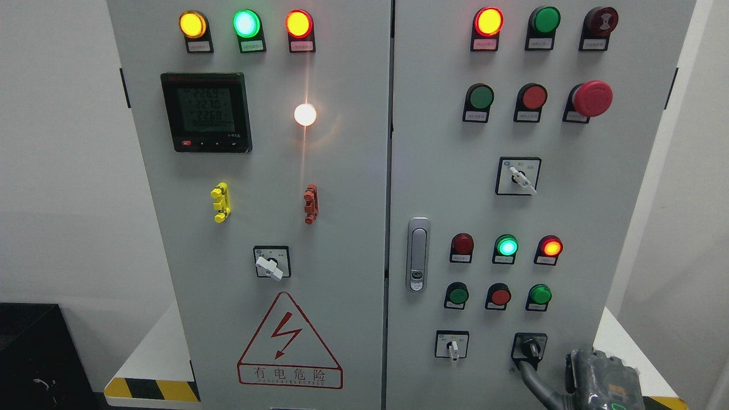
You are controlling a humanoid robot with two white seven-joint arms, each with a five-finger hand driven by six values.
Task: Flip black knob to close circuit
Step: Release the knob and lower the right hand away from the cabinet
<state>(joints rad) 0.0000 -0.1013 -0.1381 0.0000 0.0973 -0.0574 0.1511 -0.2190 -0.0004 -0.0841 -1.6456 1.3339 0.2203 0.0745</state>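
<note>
The black knob [531, 347] sits on a black plate at the lower right of the right cabinet door [598, 188], its handle pointing down and slightly right. My right hand [595, 378] comes in at the bottom right corner, just below and to the right of the knob. One dark finger [529, 376] stretches up and left, and its tip reaches the lower edge of the knob's plate. The hand holds nothing. The left arm is out of view.
A white selector switch [453, 346] sits left of the knob, with another [519, 176] higher up. A red mushroom stop button [591, 98] sticks out at the upper right. Lamps and push buttons [506, 246] lie above the knob. A door latch [418, 254] is at the door's left edge.
</note>
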